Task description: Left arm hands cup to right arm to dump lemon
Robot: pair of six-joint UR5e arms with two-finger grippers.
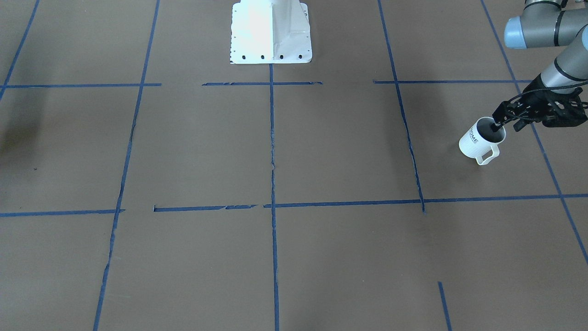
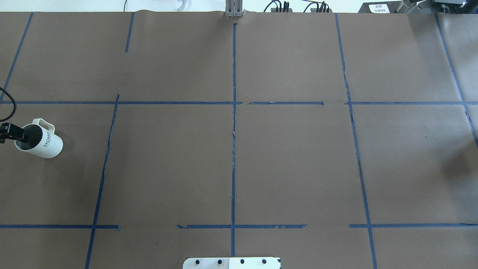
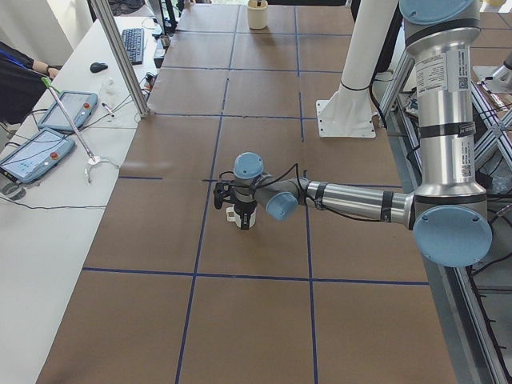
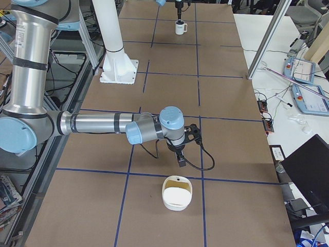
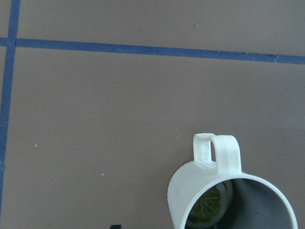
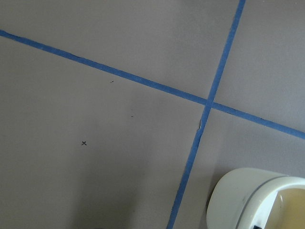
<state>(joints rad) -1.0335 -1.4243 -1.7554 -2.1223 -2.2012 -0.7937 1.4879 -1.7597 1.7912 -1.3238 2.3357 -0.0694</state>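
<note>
The white ribbed "HOME" cup [image 1: 477, 141] stands upright on the brown table at the robot's far left; it also shows in the overhead view [image 2: 43, 144]. In the left wrist view the cup [image 5: 217, 179] holds a yellowish lemon slice [image 5: 208, 208] at its bottom. My left gripper [image 1: 505, 126] is partly open and straddles the cup's rim, one finger inside and one outside. My right gripper [image 4: 181, 157] shows only in the exterior right view, hovering well above the table. It is open.
A cream bowl-like container [image 4: 176, 198] sits on the table just in front of the right gripper; its rim shows in the right wrist view [image 6: 248, 191]. The white robot base [image 1: 271, 32] stands at the table's middle edge. Blue tape lines grid the table.
</note>
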